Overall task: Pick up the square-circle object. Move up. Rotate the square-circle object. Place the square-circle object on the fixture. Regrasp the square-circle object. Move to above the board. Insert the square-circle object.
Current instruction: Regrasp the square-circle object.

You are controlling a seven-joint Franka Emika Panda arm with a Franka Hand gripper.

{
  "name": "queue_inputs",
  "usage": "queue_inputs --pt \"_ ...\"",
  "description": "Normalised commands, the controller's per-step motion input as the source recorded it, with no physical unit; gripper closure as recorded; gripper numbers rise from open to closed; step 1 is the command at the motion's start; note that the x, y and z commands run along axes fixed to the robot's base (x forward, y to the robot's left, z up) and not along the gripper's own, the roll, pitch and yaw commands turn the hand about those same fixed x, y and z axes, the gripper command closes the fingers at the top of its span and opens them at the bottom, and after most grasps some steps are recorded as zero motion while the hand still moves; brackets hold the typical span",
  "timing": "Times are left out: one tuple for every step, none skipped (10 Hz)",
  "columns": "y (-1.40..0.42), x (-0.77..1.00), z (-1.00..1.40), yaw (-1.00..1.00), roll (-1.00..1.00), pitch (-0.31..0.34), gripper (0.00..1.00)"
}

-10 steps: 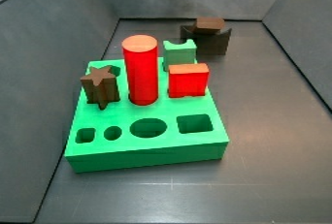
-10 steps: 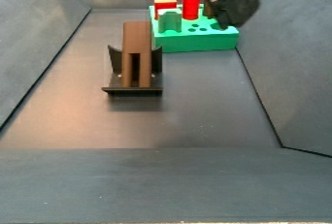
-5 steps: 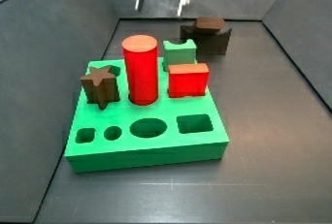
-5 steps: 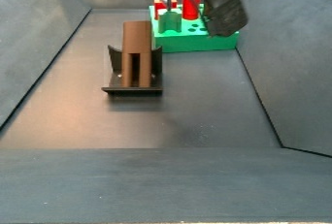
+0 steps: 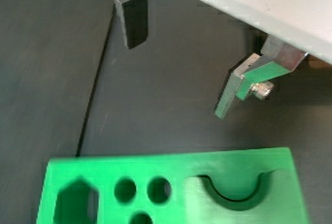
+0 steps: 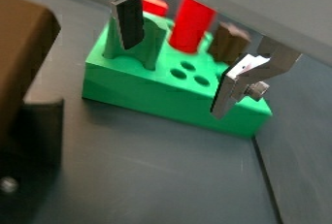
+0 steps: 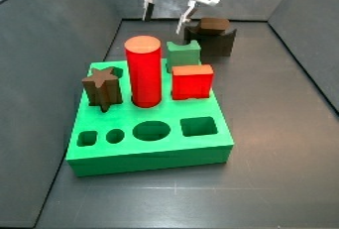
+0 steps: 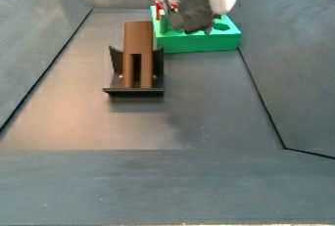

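the claw (image 6: pixel 182 65) hangs wide and empty above the floor, between the board (image 6: pixel 155 84) and the fixture (image 8: pixel 132 73). the peg (image 8: pixel 135 46) rests on the fixture, well apart from the claw in a side view.

In the side view, the board (image 7: pixel 146 152) lies mid-bench. From its far half rise a red cylinder (image 7: pixel 143 71), a red block (image 7: pixel 192 81) at its 3 o'clock, a brown star peg (image 7: pixel 102 86) at its 9 o'clock, and a green notched block (image 7: pixel 184 53) behind. At 12 o'clock, the claw (image 7: pixel 166 17) hangs with fingers parted, just beside the dark fixture (image 7: pixel 216 40).
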Motion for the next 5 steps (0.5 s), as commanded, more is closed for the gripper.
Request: queue_inputs --pt "-0.01 -0.01 0.01 -1.00 0.71 -0.228 0.00" --pt "-0.01 -0.02 0.00 -1.00 0.70 -0.257 0.00" --pt "-0.01 -0.05 0.01 -1.00 0.69 -0.285 0.00" --pt "-0.01 -0.05 0.01 -1.00 0.68 -0.301 0.00" --pt "-0.01 -0.05 0.00 -1.00 0.66 -0.311 0.00"
